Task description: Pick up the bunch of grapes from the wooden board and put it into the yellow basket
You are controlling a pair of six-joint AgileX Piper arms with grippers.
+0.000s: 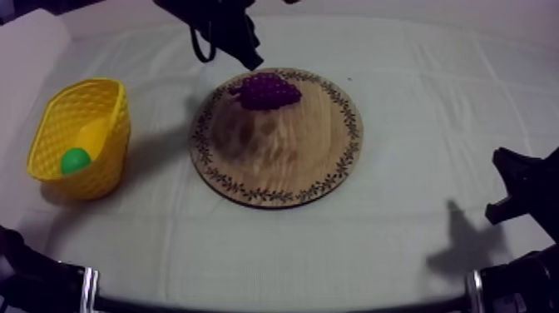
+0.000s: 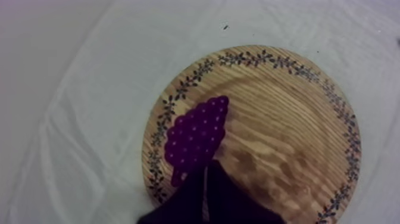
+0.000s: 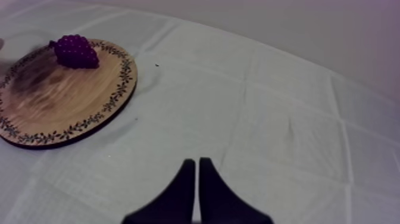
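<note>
Left gripper (image 2: pixel 208 173), closed on nothing, is clear of the bunch of grapes (image 2: pixel 196 137).

1. Half hidden behind the wall of the yellow lattice-walled plastic basket (image 1: pixel 104 171): a small green round thing (image 1: pixel 75 160) and a pale yellow shape (image 1: pixel 93 133), kinds not to be told.
2. Cut off by the top view's upper edge: the black left arm (image 1: pixel 218 23), upper length lost.
3. Covered by the black fingers (image 2: pixel 223 196) of the left gripper (image 2: pixel 207 170) in the left wrist view: a wedge of the round wooden board with a patterned rim (image 2: pixel 286 119), itself cropped by the picture's edge.
4. Fingers not touching the purple bunch of toy grapes (image 2: pixel 196 137), but impossible to tell there: above it, or beside it.
5. Cropped again in the right wrist view: the same board, one side lost past the edge.
6. Cut off at the top view's right edge: the black right arm (image 1: pixel 524 187).
</note>
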